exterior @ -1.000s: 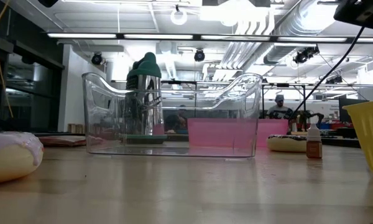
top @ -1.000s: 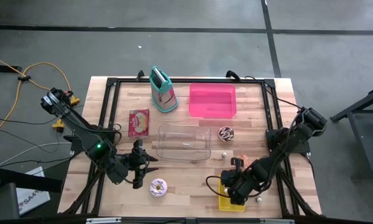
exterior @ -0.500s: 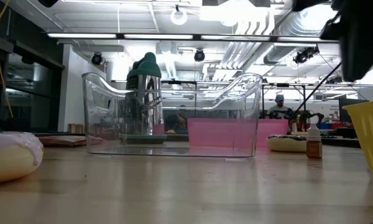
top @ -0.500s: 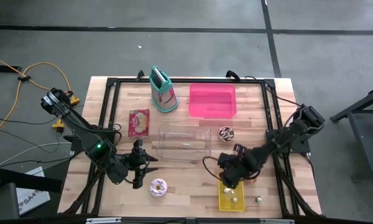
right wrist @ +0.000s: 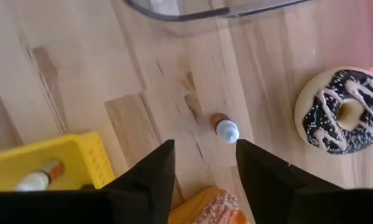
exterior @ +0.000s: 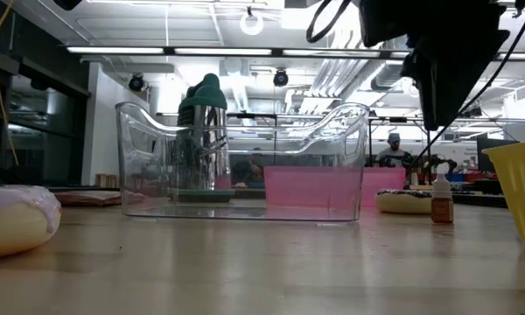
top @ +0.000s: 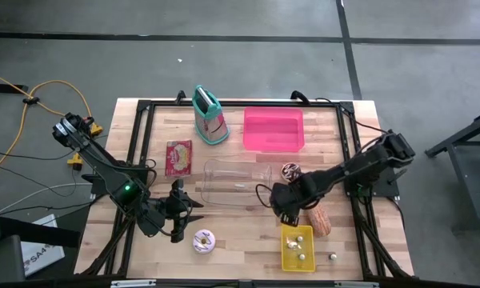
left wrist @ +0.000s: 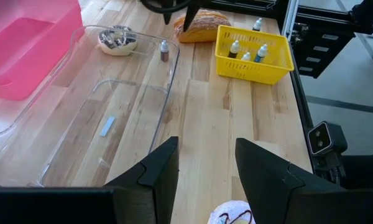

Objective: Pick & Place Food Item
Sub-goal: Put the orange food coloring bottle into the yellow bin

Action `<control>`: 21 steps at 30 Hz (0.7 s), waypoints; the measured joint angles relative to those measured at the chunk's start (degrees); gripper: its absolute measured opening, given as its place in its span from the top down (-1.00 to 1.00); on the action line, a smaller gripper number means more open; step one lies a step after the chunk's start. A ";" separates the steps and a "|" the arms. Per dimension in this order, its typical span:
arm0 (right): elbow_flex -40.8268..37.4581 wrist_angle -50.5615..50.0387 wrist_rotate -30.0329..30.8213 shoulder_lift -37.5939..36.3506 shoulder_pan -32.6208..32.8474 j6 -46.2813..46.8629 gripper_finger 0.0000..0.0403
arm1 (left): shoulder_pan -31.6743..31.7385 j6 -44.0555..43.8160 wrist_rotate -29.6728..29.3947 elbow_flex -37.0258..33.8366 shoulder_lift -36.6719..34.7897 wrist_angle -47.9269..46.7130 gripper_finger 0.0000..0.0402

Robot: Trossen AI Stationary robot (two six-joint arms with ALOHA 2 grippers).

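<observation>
Over by the clear bin (top: pixel 237 182), the right gripper (top: pixel 283 210) had swung away from the yellow basket (top: pixel 298 247) where it was a second ago, and now hung above the bare wood between bin and basket. Its fingers stood apart with nothing between them, and a small capped bottle (right wrist: pixel 226 130) stood on the planks right below. The bread roll (top: pixel 320 219) that was mostly hidden before now lay on the table just beside the basket, crusty and oval with a seeded top. A chocolate donut (right wrist: pixel 344 117) with pale drizzle sat near the bottle. The basket was slotted plastic, with a few little bottles lying inside.

Left gripper (top: pixel 189 210) hadn't budged, parked near the pink-frosted donut (top: pixel 203 241), fingers apart and empty. The bin was see-through with curvy handles, the pink tray (top: pixel 274 130) glossy and rectangular, the table (top: pixel 240 248) butcher-block planks.
</observation>
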 joint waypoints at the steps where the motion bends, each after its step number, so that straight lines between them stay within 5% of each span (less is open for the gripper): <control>1: 0.00 -0.03 -0.77 0.00 -0.42 -1.40 0.18 | 0.00 0.01 0.00 0.00 0.00 -0.01 0.24; 21: -3.95 1.11 -0.38 -0.42 -1.94 -9.79 0.14 | 0.00 0.01 0.00 0.00 0.00 0.00 0.24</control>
